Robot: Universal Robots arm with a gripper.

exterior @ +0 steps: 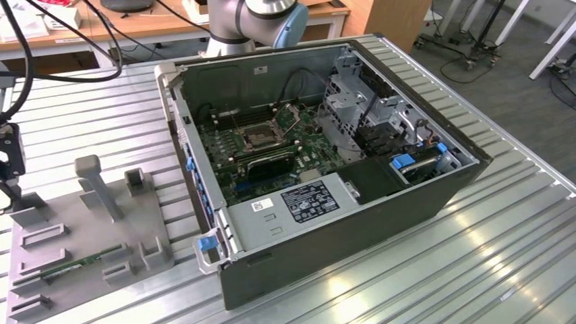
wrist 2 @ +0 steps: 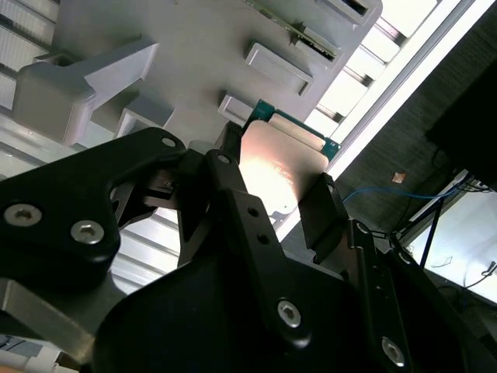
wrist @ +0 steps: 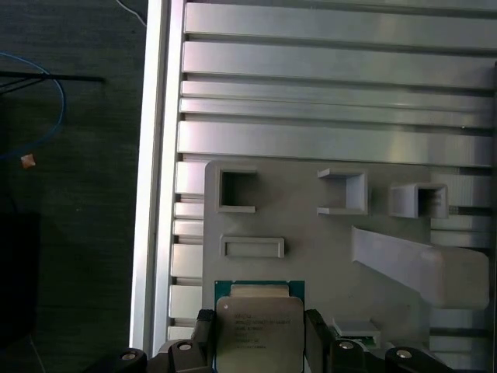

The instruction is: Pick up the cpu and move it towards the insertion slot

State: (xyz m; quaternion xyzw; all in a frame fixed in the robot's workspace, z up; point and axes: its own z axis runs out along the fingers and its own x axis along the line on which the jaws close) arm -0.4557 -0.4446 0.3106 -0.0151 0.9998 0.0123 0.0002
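Note:
The cpu (wrist: 258, 330), a flat square chip with a pale silvery top and a green edge, sits between my black fingers in both wrist views. My gripper (wrist: 258, 336) is shut on it, one finger against each side. In the second wrist view the cpu (wrist 2: 276, 167) catches the light just over the grey tray (wrist 2: 178, 47), held by the gripper (wrist 2: 276, 190). In the exterior view my gripper (exterior: 7, 169) hangs at the exterior view's far left, above the tray (exterior: 81, 202). The insertion slot (exterior: 258, 137), a dark square socket in a metal frame, lies on the green motherboard inside the open computer case.
The open computer case (exterior: 360, 223) stands on the slatted metal table (exterior: 504, 256). The tray carries upright grey posts (exterior: 97, 185) and a thin green memory stick (exterior: 77, 264). The table's edge (wrist: 155, 155) runs close beside the tray, with dark floor beyond it.

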